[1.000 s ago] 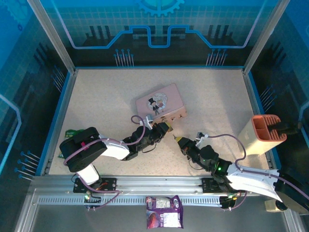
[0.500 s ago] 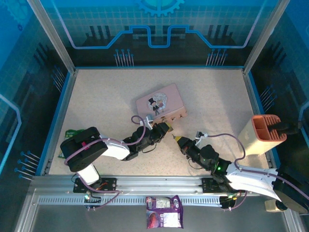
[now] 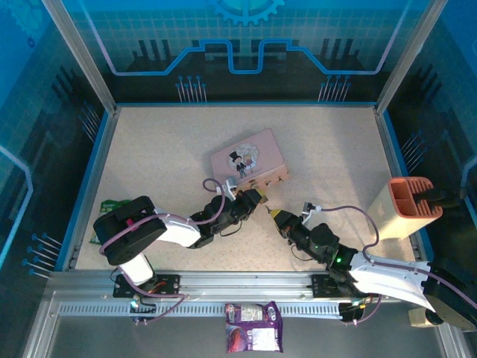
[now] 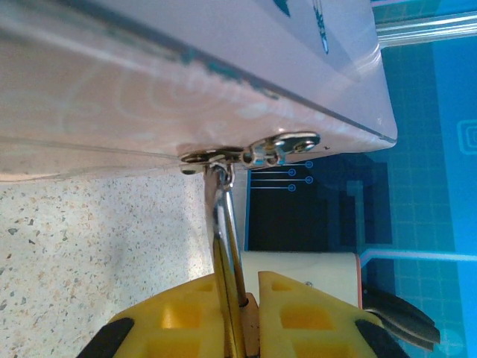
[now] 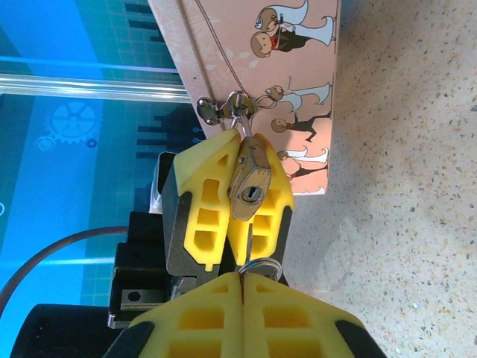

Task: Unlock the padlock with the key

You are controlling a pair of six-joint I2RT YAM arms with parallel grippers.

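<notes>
Padlock [image 5: 250, 183]: brass body clamped between the left gripper [image 4: 238, 291] pads, keyhole exposed, shackle hooked through the hasp [image 5: 221, 109] of the pink box [image 5: 261, 67]. Right gripper [image 5: 242, 287]: pads pressed together on the key ring [image 5: 253, 267], just beside the padlock.

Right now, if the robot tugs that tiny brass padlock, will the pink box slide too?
Probably. The tiny brass padlock has its thin silver shackle looped through the metal hasp on the pink rectangular box, so a tug should drag it. The box lies flat on the speckled table, so it should slide, not tip.
</notes>
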